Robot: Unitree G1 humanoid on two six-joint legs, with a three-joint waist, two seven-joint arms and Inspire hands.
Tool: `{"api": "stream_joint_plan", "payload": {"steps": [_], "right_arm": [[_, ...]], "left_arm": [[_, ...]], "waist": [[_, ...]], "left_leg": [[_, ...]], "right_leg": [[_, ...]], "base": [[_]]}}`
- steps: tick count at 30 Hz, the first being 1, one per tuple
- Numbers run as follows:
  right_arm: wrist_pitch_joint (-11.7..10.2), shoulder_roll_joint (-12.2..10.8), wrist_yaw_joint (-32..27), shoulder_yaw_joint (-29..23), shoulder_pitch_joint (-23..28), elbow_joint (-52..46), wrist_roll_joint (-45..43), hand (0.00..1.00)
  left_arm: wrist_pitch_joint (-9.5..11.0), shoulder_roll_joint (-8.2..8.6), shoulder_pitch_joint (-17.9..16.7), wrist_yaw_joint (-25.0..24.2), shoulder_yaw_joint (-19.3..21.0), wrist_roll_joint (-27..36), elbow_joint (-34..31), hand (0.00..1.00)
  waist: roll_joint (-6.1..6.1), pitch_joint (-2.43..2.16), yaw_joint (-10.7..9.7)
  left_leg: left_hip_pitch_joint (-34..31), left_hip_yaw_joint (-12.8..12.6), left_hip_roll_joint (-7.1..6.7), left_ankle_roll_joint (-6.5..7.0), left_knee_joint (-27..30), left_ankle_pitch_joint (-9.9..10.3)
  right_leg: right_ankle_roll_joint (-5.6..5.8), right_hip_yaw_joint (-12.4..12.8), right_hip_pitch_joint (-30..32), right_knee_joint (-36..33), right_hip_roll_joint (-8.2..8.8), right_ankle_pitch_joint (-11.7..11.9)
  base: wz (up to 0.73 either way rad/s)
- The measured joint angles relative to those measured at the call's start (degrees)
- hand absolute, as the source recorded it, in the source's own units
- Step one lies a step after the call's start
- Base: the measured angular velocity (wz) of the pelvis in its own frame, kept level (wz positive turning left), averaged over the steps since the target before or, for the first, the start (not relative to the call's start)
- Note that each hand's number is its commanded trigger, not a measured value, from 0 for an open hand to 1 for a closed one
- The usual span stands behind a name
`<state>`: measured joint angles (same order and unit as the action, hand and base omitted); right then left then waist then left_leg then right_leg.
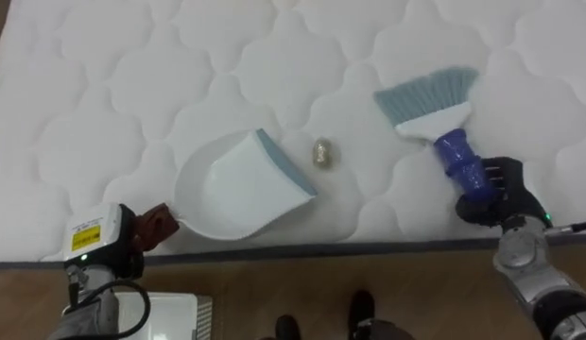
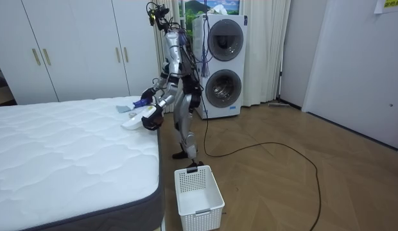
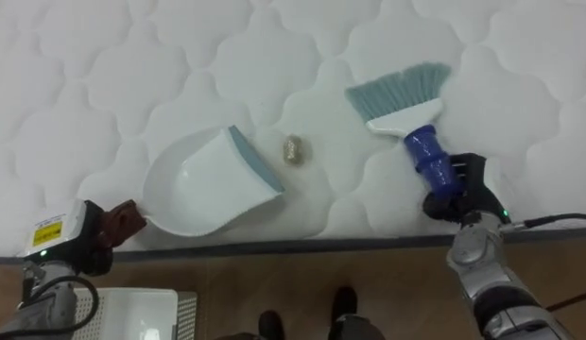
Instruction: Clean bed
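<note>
Standing at the side of the bed, the robot holds both arms out over its white top. In the room view a white basket sits on the wood floor at 6 o'clock from the robot, near the bed's corner. Two washers are stacked at 3 o'clock from it.

Seen from the head, the left hand is at 8 o'clock, right at the bed's edge. Its fingers are curled round the dark red handle of the dustpan. The dustpan is white and lies flat on the bed. Its open mouth, with a grey-blue lip, faces 2 o'clock.

A small scrap lies on the bed. It looks like a crumpled, yellowish ball. It is just beside the dustpan's lip, at 2 o'clock from the pan, and does not touch it.

The right hand is at 4 o'clock, also near the bed's edge. Its fingers are still open, closing round the blue handle of the brush. The brush points up to 11 o'clock, and its grey-blue bristles fan out above the bed. I cannot tell if the bristles touch the bed. They are at 2 o'clock from the scrap, and a gap of bare bed lies between them. So the scrap sits between the dustpan and the brush, closer to the dustpan.
</note>
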<state>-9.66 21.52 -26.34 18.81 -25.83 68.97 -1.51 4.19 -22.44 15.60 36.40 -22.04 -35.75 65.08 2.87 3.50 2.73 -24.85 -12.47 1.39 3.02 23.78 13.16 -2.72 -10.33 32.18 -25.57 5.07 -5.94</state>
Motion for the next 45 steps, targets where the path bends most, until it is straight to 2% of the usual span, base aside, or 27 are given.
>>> {"api": "stream_joint_plan", "payload": {"steps": [5, 10, 19, 23, 29, 34, 37, 43, 45], "right_arm": [[2.2, -0.01, 0.29, 0.06, 0.51, 0.6, 0.48, 1.0], [2.29, -0.34, 0.3, 0.05, 0.77, 0.92, 0.73, 1.0], [2.34, -0.36, 1.55, -0.16, 1.12, 2.68, 7.06, 1.0], [3.47, -0.37, 1.54, -1.13, 0.92, 3.29, 7.89, 1.0], [5.18, -0.4, 1.47, -1.49, 1.24, 3.11, 6.2, 1.0], [8.1, -0.38, 0.93, -1.61, 1.16, 3.13, 2.88, 1.0], [8.6, -0.12, 0.47, -1.65, 0.78, 4.01, 1.23, 1.0], [11.35, 1.15, -0.15, -1.61, -1.52, 4.25, -6.71, 1.0], [12.29, 1.59, -0.24, -1.34, -2.22, 4.26, -9.14, 1.0]], "left_arm": [[-0.14, 0.0, 0.16, 0.0, -0.2, 0.12, -0.23, 1.0], [-1.21, 0.0, 0.32, -0.78, -0.7, 0.19, -0.35, 1.0], [-1.57, -0.14, 0.53, -0.69, -0.71, -1.73, -0.48, 1.0], [-1.78, -0.78, 0.85, 0.56, -0.71, -3.92, -0.97, 1.0], [-3.35, -0.81, 1.48, 2.18, -0.75, -5.15, -0.9, 1.0], [-5.61, -0.82, 2.03, 4.87, -0.84, -7.26, -0.46, 1.0], [-6.08, -0.81, 2.21, 5.79, -0.86, -7.32, -0.18, 1.0], [-8.56, -0.82, 4.33, 6.89, -1.75, -7.86, 0.89, 1.0], [-9.28, -0.82, 4.6, 7.11, -1.76, -8.97, 0.9, 1.0]], "waist": [[0.0, -0.01, 0.05], [-0.01, -0.01, -0.46], [-0.33, -0.01, -0.69], [-0.72, -0.06, -0.74], [-1.9, -0.05, -0.93], [-3.98, 0.08, -0.88], [-4.72, 0.22, -0.93], [-5.34, 0.59, -0.83], [-5.4, 0.58, -0.82]], "left_leg": [[-0.39, 0.04, 0.06, 0.02, 0.24, -0.01], [-0.49, 0.06, 0.06, 0.03, 0.58, -0.01], [-1.15, 0.19, -0.06, -0.01, 0.83, 0.07], [-2.47, 0.42, -0.03, 0.02, 2.11, 0.06], [-2.87, 0.31, -0.04, 0.07, 3.2, 0.04], [-2.55, -0.23, -0.2, 0.25, 3.16, 0.15], [-2.45, -0.34, -0.1, 0.34, 3.1, 0.25], [-3.92, -0.1, 0.1, 0.36, 3.96, 0.32], [-4.39, -0.1, 0.07, 0.36, 4.05, 0.32]], "right_leg": [[0.02, -0.11, 0.12, 0.17, 0.0, 0.0], [0.05, -0.1, 0.08, 0.05, 0.07, -0.01], [0.01, 0.19, 0.88, -0.64, 0.14, -0.03], [-0.02, 0.12, 1.8, -1.19, 0.25, -0.04], [0.02, 0.0, 1.88, -1.63, 0.59, -0.05], [0.11, 0.53, 2.26, -2.67, 0.86, -0.24], [0.01, 0.5, 2.27, -2.91, 0.84, -0.18], [-0.44, -0.01, 3.48, -3.3, 0.91, 0.12], [-0.48, 0.08, 4.01, -3.32, 0.93, 0.15]], "base": [[0.0], [0.0], [0.01], [0.04], [0.0], [-0.01], [0.0], [0.01], [0.0]]}}
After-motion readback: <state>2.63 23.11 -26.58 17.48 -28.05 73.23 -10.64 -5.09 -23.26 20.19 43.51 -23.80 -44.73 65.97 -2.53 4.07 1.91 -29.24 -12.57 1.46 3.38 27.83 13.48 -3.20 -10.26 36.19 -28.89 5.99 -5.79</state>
